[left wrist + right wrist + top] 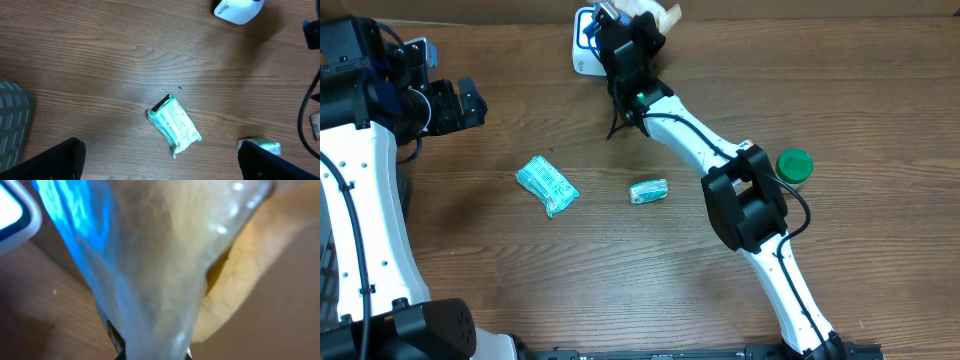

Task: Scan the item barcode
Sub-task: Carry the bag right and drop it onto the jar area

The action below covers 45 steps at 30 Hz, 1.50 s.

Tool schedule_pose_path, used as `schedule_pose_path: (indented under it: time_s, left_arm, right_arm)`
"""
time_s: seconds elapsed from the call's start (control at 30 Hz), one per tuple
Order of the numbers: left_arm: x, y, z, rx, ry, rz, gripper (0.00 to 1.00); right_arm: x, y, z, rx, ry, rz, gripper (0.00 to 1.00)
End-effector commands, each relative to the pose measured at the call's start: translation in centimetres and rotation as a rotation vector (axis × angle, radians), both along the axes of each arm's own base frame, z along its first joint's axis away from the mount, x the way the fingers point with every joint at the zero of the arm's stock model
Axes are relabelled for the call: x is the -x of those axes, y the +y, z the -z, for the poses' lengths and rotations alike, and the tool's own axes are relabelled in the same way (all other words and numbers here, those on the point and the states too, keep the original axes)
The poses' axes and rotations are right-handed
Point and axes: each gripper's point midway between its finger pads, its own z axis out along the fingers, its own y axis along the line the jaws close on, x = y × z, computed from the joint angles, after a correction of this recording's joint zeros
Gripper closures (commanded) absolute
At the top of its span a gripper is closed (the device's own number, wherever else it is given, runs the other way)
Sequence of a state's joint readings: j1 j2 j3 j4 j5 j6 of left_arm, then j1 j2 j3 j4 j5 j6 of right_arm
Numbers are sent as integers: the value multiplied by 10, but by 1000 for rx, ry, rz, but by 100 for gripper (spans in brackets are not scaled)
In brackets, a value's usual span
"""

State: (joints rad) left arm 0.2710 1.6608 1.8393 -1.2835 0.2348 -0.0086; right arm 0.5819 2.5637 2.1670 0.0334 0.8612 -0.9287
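Pinching a clear plastic pouch [150,255] at its gathered neck, the right pincer [620,30] is clamped together on the film and holds it at the far edge of the desk [620,280], right over the white scanner [580,48]. In the wrist view the pouch fills nearly everything. Blue light tints its left side and a white corner of the scanner shows at the upper left — so the item looks to be in or near its beam. The contents are pale and cream-coloured, and no barcode can be made out.

I judge the presenting step to be in hand: the item is at the scanner, the read itself unconfirmed. The next move probably carries the pouch away from the scanner, to the right.

The left pincer [472,102] hangs well off to the left, fingers wide apart, nothing between them. Under its camera lies a teal packet [174,125], and nearer the right arm a smaller teal sachet [648,191]. A green lid [794,166] sits beside that arm's elbow. None of these blocks the scanner — the only clutter near it is the black cable [616,122] dangling from the right wrist.
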Motion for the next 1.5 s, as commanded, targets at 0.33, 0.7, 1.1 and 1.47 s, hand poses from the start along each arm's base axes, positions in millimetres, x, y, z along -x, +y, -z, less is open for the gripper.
schedule_pose_path:
  time_s: [0.33,0.7,1.1,1.47]
  left_arm:
    - [-3,2,-6,3,-18,-17,0]
    - [-3,2,-6,4,-17,-17,0]
    - [-3,2,-6,3,-18,-17,0]
    - [-3,2,-6,3,-18,-17,0]
  right_arm:
    - [0,-5,-9,8,-24,33,96]
    - [23,1,-85,-182,-95,31,96]
    - [149,-58,-180,-1103,321,54,96]
    - [207,-168,-98,-1349,800,434,96]
